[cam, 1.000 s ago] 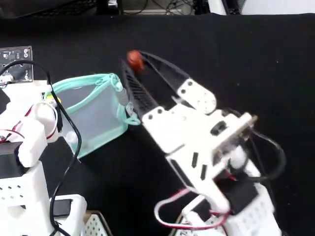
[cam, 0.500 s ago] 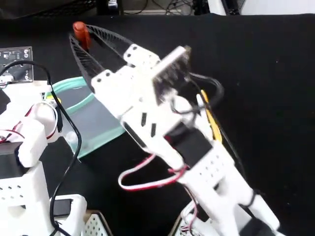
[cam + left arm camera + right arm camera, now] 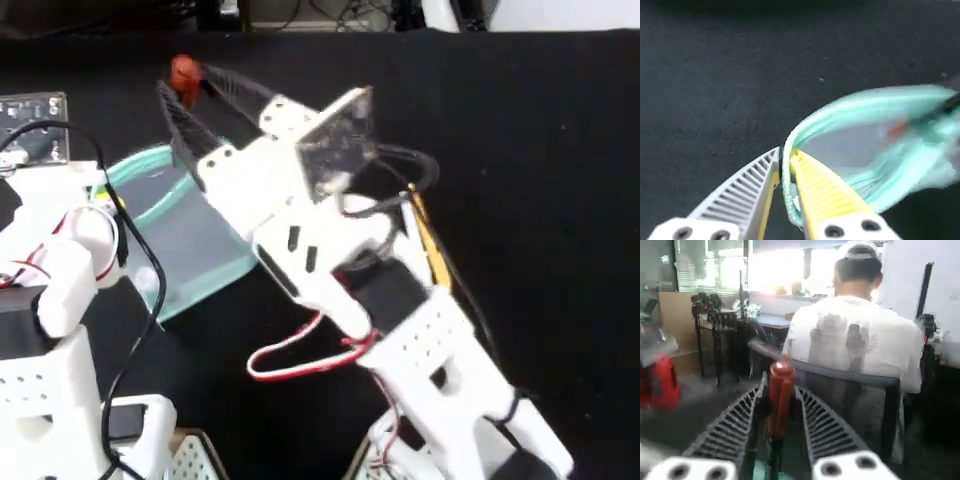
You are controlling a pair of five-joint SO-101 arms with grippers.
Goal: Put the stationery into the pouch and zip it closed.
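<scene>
At the left near side of the black table [image 3: 560, 150], the left arm [image 3: 60, 270] is bent low beside the pouch [image 3: 170, 215]. The left gripper [image 3: 785, 157] has its grey and its yellow finger pressed together on the mint-green rim of the pouch and holds the mouth open. The pouch lies on the table at the left, and the right arm covers its right edge.

The right arm stretches from the near right side toward the far left, with its wrist turned so that its camera looks out across the room. The right gripper [image 3: 190, 85] is clenched on a red marker [image 3: 183, 72], which stands upright between the two black ribbed fingers [image 3: 815, 425]. From above, the marker appears just past the far rim of the pouch, outside it.

Through the clear wall of the pouch, the left wrist view shows a reddish smear [image 3: 897, 130]; I cannot tell what it is. A thin yellow stick [image 3: 432, 250] lies on the table right of the right arm, partly hidden by it; maybe it is a pencil.
</scene>
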